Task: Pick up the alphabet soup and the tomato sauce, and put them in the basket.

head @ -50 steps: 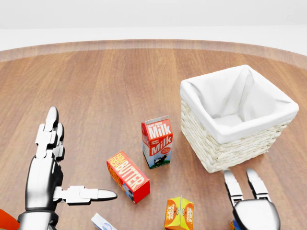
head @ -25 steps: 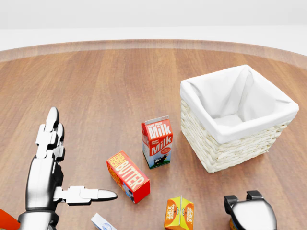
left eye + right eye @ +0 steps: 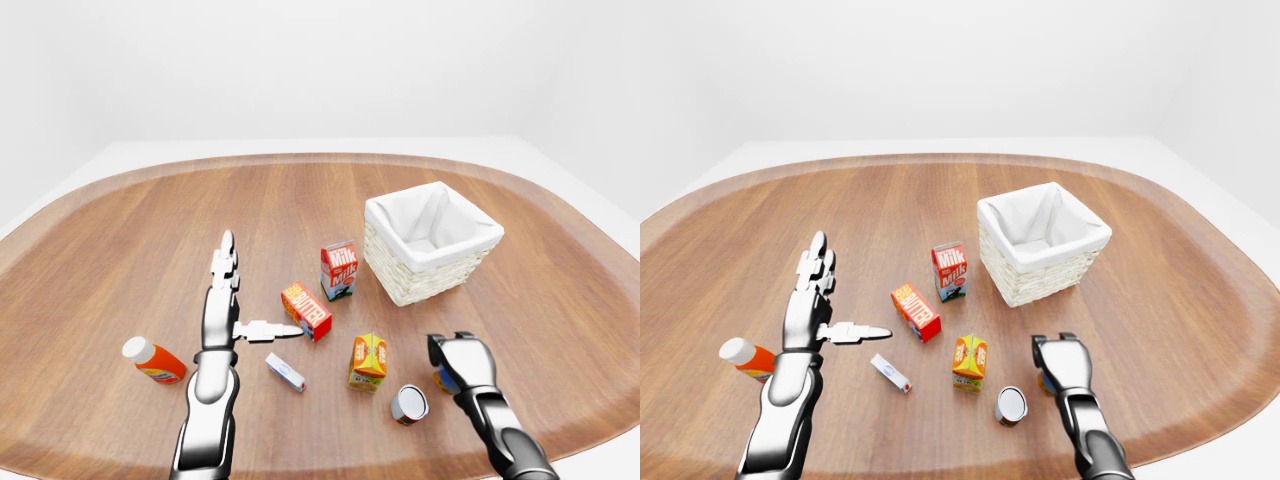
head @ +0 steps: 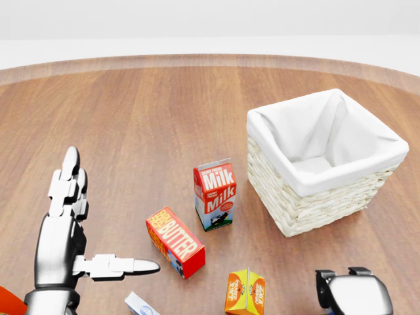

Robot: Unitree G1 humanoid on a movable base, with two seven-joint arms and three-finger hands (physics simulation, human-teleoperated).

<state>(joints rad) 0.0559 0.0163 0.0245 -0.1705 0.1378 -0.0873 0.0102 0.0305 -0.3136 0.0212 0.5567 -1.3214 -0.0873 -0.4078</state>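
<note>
Both arms are matte white with dark joints. The left hand [image 3: 226,300] has segmented white fingers. The right hand [image 3: 455,357] has black knuckles

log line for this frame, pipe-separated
left hand open, idle | right hand curled over partly hidden can, grasp unclear | second can lying beside | basket empty

The right hand [image 3: 452,352] covers most of a small can [image 3: 443,380] near the table's [image 3: 120,230] lower right edge (its label cannot be read). In the head view the bottom edge cuts the orange carton [image 4: 245,293].
</note>
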